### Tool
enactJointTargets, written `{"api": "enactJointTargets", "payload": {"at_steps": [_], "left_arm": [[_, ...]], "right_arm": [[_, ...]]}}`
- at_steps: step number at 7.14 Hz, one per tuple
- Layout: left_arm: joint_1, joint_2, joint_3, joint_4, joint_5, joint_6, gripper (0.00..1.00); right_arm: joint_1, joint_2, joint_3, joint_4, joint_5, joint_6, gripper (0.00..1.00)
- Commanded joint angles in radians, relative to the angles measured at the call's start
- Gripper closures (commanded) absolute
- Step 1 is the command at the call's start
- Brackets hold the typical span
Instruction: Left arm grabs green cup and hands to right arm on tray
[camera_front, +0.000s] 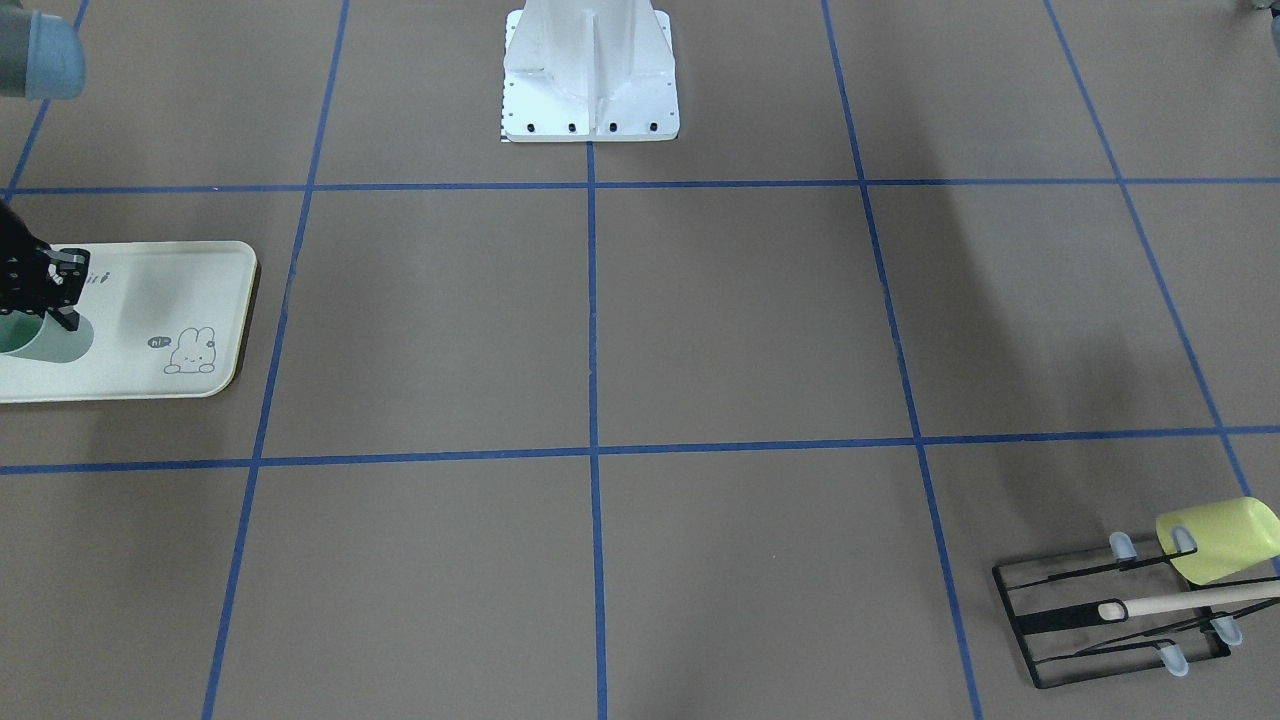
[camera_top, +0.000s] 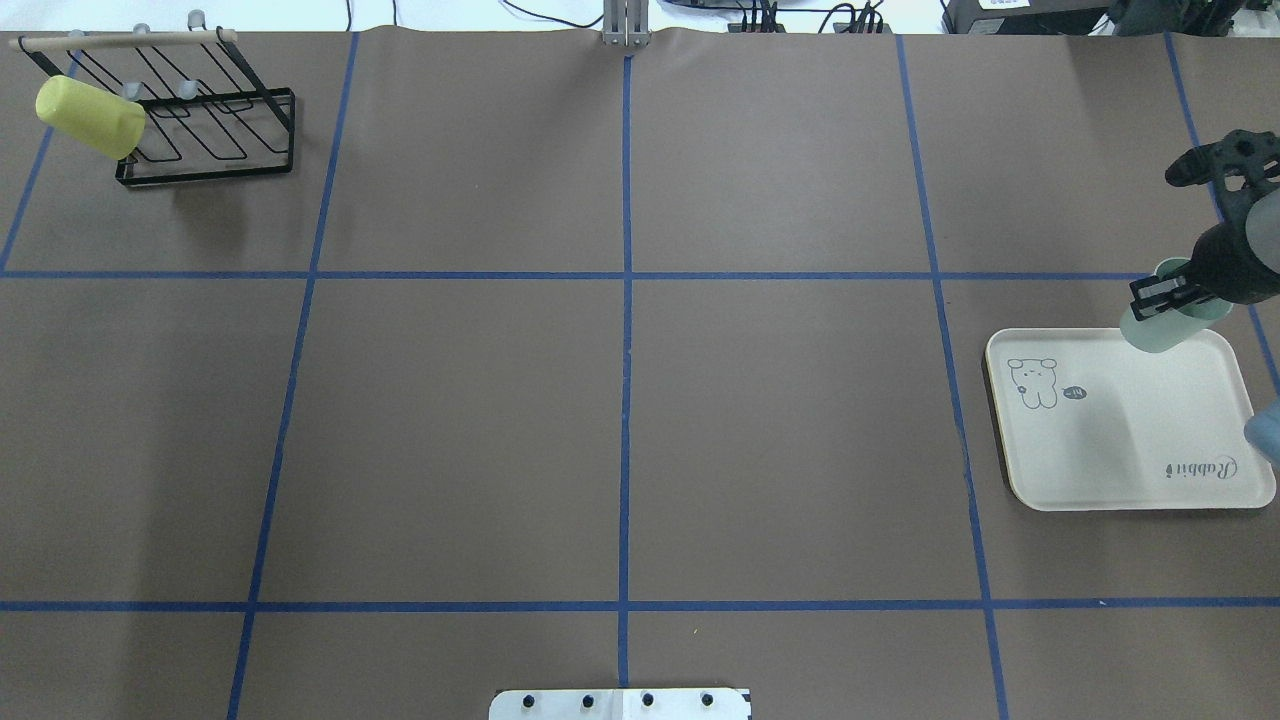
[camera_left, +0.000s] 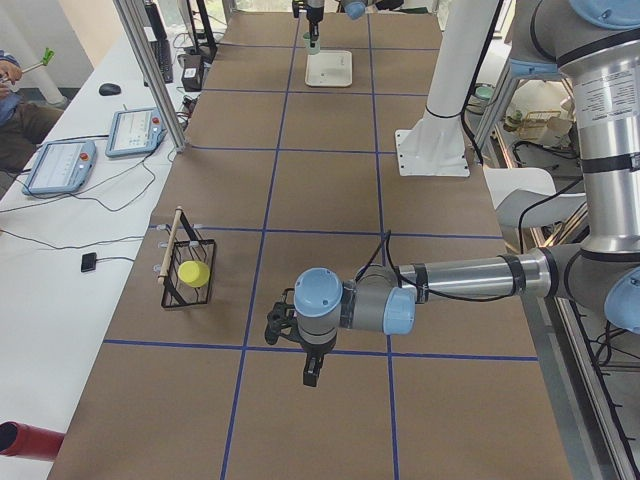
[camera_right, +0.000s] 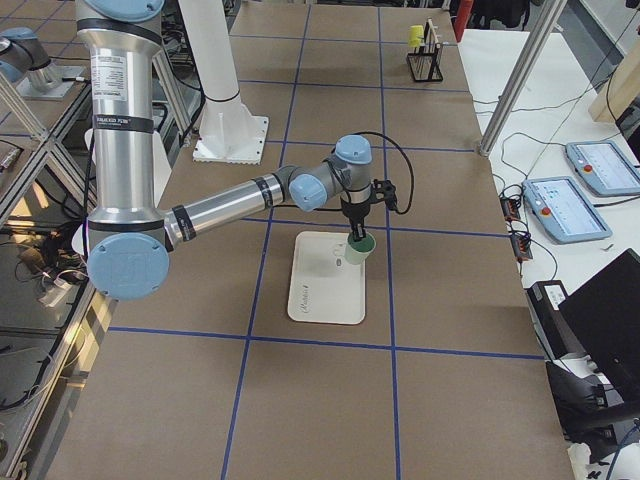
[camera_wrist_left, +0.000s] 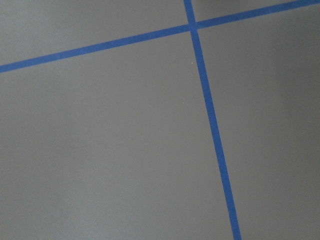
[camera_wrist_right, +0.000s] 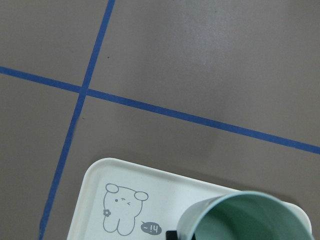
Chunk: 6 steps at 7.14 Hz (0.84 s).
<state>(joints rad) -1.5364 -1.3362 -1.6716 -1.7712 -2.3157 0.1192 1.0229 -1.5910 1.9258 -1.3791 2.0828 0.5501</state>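
Note:
The pale mint-green cup (camera_top: 1162, 328) is upright at the far edge of the cream Rabbit tray (camera_top: 1120, 450). My right gripper (camera_top: 1165, 296) is shut on its rim from above. I cannot tell whether the cup rests on the tray or hangs just over it. The cup (camera_front: 48, 340), tray (camera_front: 140, 300) and right gripper (camera_front: 45, 292) also show at the left edge of the front view. In the right wrist view the cup's open mouth (camera_wrist_right: 247, 217) sits over the tray (camera_wrist_right: 150, 192). My left gripper (camera_left: 312, 370) hangs over bare table far from the tray. I cannot tell whether it is open or shut.
A black wire rack (camera_top: 215, 130) with a wooden bar stands at the far left corner. A yellow-green cup (camera_top: 88, 116) hangs on it. The white robot base (camera_front: 590, 85) is at the middle of the near edge. The left wrist view shows only brown table and blue tape lines.

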Motion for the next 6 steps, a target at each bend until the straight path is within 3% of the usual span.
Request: {"api": "enactJointTargets", "payload": {"at_steps": [1, 4, 5, 6], "left_arm": [[-0.001, -0.006, 0.004, 0.001, -0.001, 0.000, 0.00], [0.001, -0.014, 0.012, 0.001, 0.001, -0.001, 0.00], [0.001, -0.014, 0.012, 0.001, 0.001, -0.001, 0.00], [0.001, -0.014, 0.012, 0.001, -0.001, -0.001, 0.00]], "right_arm": [[-0.093, -0.048, -0.002, 0.122, -0.091, 0.164, 1.00], [-0.145, -0.096, -0.011, 0.190, -0.168, 0.235, 1.00], [-0.153, -0.092, -0.019, 0.190, -0.171, 0.235, 0.80], [-0.158, -0.086, -0.021, 0.193, -0.188, 0.234, 0.17]]}}
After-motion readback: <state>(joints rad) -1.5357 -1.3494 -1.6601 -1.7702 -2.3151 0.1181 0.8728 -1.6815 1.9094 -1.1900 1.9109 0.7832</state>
